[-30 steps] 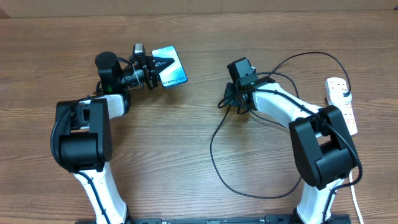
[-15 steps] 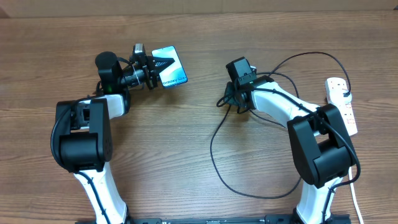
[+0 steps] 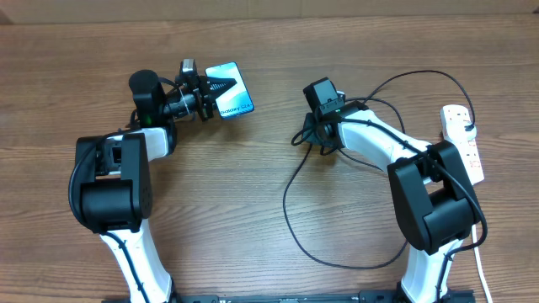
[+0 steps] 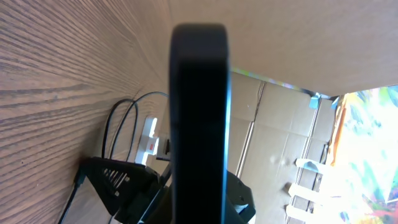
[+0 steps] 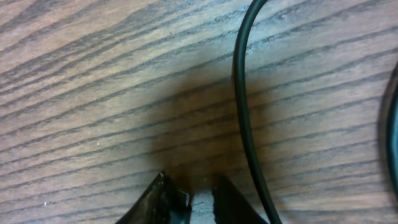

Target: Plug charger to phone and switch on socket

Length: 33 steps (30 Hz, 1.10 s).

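Note:
My left gripper (image 3: 216, 87) is shut on the phone (image 3: 237, 99), held off the table at the back left with its cyan screen facing up. In the left wrist view the phone (image 4: 199, 112) shows edge-on as a dark upright bar between my fingers (image 4: 186, 208). My right gripper (image 3: 303, 136) is low over the table at the centre, nearly shut on a small pale end piece of the charger (image 5: 202, 208). The black cable (image 3: 286, 198) loops toward the front and back to the socket (image 3: 456, 114); it also shows in the right wrist view (image 5: 239, 93).
The white power strip lies along the right edge with its thick white cord (image 3: 480, 265) running to the front. It shows far off in the left wrist view (image 4: 148, 138). Cardboard boxes (image 4: 273, 143) stand beyond the table.
My right gripper has shifted slightly left with the cable end. The left arm and the phone have not moved.

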{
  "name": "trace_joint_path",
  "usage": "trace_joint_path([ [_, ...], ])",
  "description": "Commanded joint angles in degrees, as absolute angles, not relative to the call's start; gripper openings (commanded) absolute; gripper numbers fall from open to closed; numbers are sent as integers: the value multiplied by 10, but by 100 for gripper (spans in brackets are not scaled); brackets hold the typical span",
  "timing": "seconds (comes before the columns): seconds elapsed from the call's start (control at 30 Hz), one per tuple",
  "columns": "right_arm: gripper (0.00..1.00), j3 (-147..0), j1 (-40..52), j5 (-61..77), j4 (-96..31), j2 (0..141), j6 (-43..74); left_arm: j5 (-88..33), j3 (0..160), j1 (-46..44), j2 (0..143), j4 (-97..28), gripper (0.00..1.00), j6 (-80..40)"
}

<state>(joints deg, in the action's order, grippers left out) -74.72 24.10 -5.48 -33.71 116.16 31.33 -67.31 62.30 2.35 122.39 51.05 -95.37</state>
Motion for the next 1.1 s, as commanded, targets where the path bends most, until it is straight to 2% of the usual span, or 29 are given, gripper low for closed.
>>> trace_joint_path([
  [0.0,31,-728,248,-27,-364,1197,317,-686,640,22,1225,519,4,-938],
  [0.23,36,-728,248,-8,-383,1197,317,-686,640,22,1225,519,4,-938],
  [0.37,56,-736,248,7,-396,1197,315,-686,640,22,1225,519,4,-938],
  [0.43,56,-745,247,17,-403,1197,315,-686,640,22,1225,519,5,-938],
  [0.6,52,-768,246,46,-429,1197,300,-686,640,22,1225,519,4,-938],
  [0.7,47,-768,247,46,-435,1197,300,-686,640,22,1225,519,4,-938],
  [0.8,37,-768,248,46,-430,1197,300,-686,640,22,1225,519,4,-939],
  [0.97,35,-768,248,46,-416,1197,300,-686,640,22,1225,519,4,-941],
  [1.07,29,-768,248,45,-412,1197,300,-686,640,22,1225,519,4,-941],
])
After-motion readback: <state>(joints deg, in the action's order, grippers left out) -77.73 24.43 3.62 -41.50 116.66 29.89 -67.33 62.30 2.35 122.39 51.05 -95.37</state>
